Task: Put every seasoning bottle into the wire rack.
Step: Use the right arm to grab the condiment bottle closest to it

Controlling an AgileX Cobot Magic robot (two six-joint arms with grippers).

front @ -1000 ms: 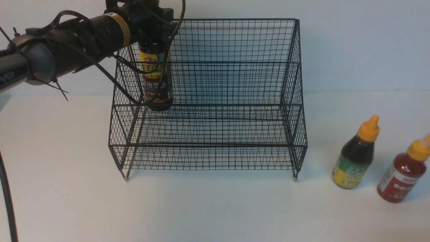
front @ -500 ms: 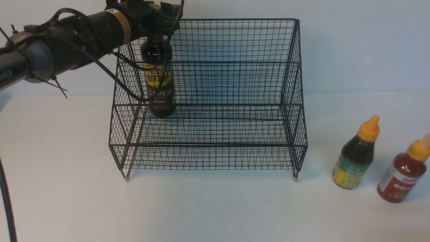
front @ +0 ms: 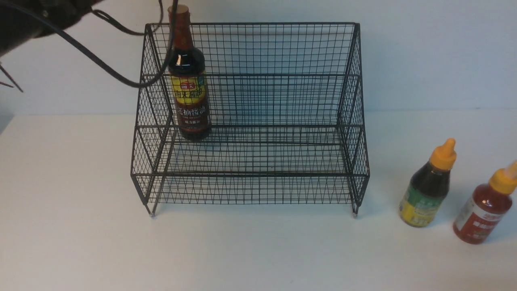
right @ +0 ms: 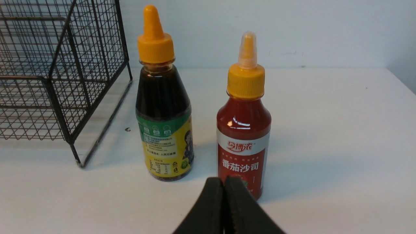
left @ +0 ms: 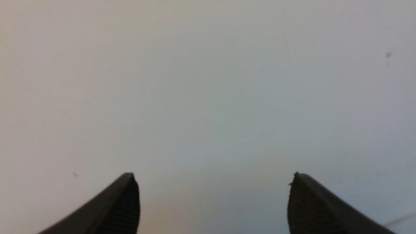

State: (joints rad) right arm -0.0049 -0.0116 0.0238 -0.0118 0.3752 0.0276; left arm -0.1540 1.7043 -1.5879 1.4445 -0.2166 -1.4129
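The tall soy-sauce bottle [front: 189, 87] stands upright on the floor of the black wire rack [front: 282, 101], at the left. The dark squeeze bottle [front: 427, 190] and the red squeeze bottle [front: 484, 210] stand on the table right of the rack, also in the right wrist view: the dark squeeze bottle [right: 162, 107], the red squeeze bottle [right: 243, 123], the rack corner [right: 58, 74]. My left gripper [left: 213, 182] is open and empty, facing a blank wall; only its arm shows at the front view's top left. My right gripper [right: 224, 180] is shut and empty, just before the red bottle.
The white table [front: 258, 250] meets a pale wall behind the rack. A black cable [front: 109, 68] from the left arm hangs by the rack's left side. The table's right edge shows in the right wrist view [right: 401, 81].
My left gripper let go of the soy-sauce bottle, which now stands on the rack's floor, and the arm rose and drew back to the upper left, out of the rack.
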